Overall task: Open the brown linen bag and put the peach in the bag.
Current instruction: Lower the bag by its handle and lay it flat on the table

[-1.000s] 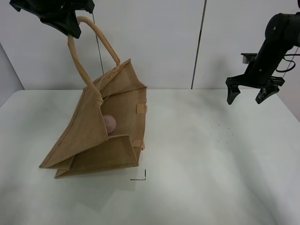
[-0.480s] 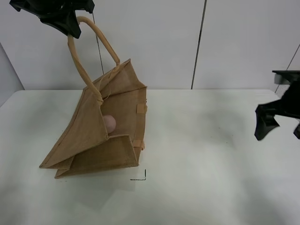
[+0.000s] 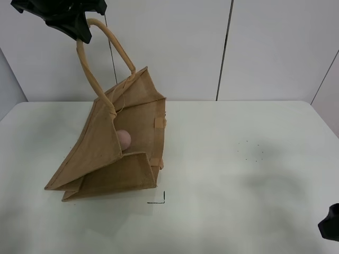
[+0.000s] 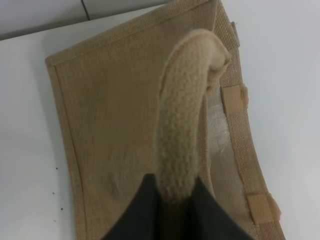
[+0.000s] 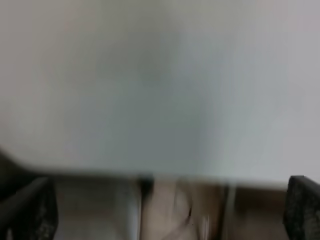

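The brown linen bag [image 3: 100, 153] stands tilted on the white table [image 3: 228, 174], its mouth pulled open towards the right. My left gripper [image 3: 79, 29] is high at the top left, shut on one light loop handle [image 3: 114, 47] and holding it up. The left wrist view shows the gripper [image 4: 175, 202] clamped on the handle [image 4: 185, 125] above the bag's side [image 4: 110, 125]. The peach [image 3: 123, 139] lies inside the bag, partly hidden by the front panel. My right gripper [image 3: 331, 225] shows only as a dark bit at the bottom right corner. In the blurred right wrist view it [image 5: 165, 207] is open and empty.
A small black corner mark [image 3: 159, 200] is on the table in front of the bag. Faint dots [image 3: 250, 151] mark the table's right half. A white panelled wall [image 3: 222, 47] stands behind. The right wrist view shows the table's edge [image 5: 165, 175].
My right arm has moved from the far right back to the bottom right corner, nearly out of view. The bag, the peach and my left gripper have not moved.
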`<state>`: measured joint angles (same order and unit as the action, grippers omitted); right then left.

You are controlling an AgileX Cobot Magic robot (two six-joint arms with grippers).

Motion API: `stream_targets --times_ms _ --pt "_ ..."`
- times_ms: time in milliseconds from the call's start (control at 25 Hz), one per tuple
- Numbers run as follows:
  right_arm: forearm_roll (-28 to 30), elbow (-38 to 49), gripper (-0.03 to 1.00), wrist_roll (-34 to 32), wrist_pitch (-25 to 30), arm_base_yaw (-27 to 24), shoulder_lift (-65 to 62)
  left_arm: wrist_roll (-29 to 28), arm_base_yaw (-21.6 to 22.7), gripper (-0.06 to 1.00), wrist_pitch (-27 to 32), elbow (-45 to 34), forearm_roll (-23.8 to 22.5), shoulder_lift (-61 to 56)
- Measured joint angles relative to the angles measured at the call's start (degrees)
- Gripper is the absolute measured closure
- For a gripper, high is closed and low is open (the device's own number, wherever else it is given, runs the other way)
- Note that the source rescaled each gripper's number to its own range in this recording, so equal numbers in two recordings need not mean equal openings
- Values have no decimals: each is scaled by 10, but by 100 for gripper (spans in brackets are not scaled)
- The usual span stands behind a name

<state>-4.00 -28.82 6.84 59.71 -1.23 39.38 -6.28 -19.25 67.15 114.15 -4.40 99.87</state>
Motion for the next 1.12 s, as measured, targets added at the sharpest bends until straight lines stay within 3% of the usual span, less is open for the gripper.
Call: stream_targets --times_ms 200,600,1120 --pt "0 2 -3 0 -8 0 -168 0 0 94 0 0 0 0" --pt "26 6 -3 -37 -8 0 -352 0 0 94 0 0 0 0" --pt "29 7 -3 -40 -8 7 -395 0 0 94 -1 -19 20 30"
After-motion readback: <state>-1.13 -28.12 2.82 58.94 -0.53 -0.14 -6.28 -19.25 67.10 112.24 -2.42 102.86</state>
